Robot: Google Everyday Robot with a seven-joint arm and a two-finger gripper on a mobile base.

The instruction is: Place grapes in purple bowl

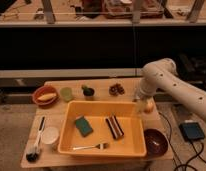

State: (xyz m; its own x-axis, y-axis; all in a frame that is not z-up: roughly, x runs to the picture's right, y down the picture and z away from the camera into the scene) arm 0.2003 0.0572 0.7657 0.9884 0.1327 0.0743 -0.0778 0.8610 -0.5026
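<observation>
Reddish-brown grapes (116, 89) sit as a small bumpy cluster on the wooden table (56, 117), near its back edge and just behind the far rim of the yellow tub (131, 107). They touch nothing else that we can make out. A dark green object (87, 91) stands near them on the left of the view.

We see the one white arm (163, 80) reaching in from the right and bending down to the gripper (142, 103). It hangs well above the table at the tub's back right corner, just beside a smooth orange-yellow fruit (148, 106) in the view. We read its jaws as spread wide with nothing between them, though the fruit looks close in the view.

What the coming move turns on, in our judgement, is direction. The grapes lie to the left of the gripper in the view and slightly farther back, near but clearly apart. The purple bowl (156, 141) lies the opposite way, at the table's front right corner, just beside the tub's right wall. So we expect a reach sideways and down away from the bowl first, then a carry back past the fruit.

We see no clear long axis in the cluster; it looks roughly round, so any closing direction should serve. The grasp has not begun.
</observation>
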